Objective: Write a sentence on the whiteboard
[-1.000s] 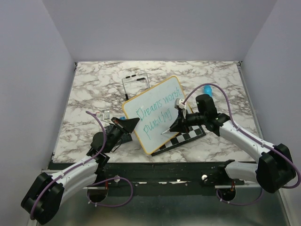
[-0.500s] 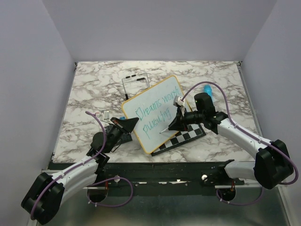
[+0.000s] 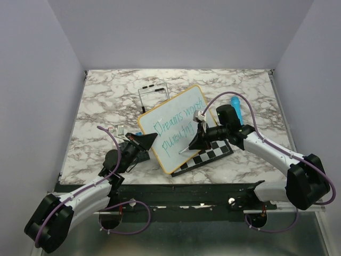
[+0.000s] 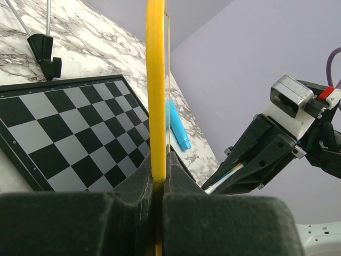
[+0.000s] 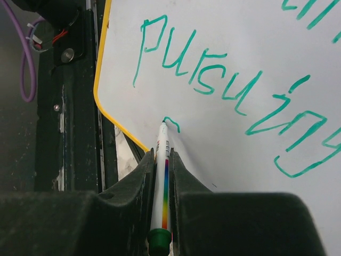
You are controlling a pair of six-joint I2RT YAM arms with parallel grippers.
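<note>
Right wrist: glossy, round-cornered, yellow-framed whiteboard [image 5: 250, 37] bearing teal sentence [image 5: 201, 81].

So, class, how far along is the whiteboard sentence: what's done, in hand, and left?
Done: "Dreams worth" and "pursuing" stand in teal on the whiteboard. In hand: the left end effector clamps its yellow frame; the right end effector grips a marker, tip at a small curl under "pursuing". Left: probably the rest of that third line.

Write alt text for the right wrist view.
The right hand grips a marker, its tip on the whiteboard at a short teal stroke below the handwritten word "pursuing". The board's yellow frame curves at left.
</note>
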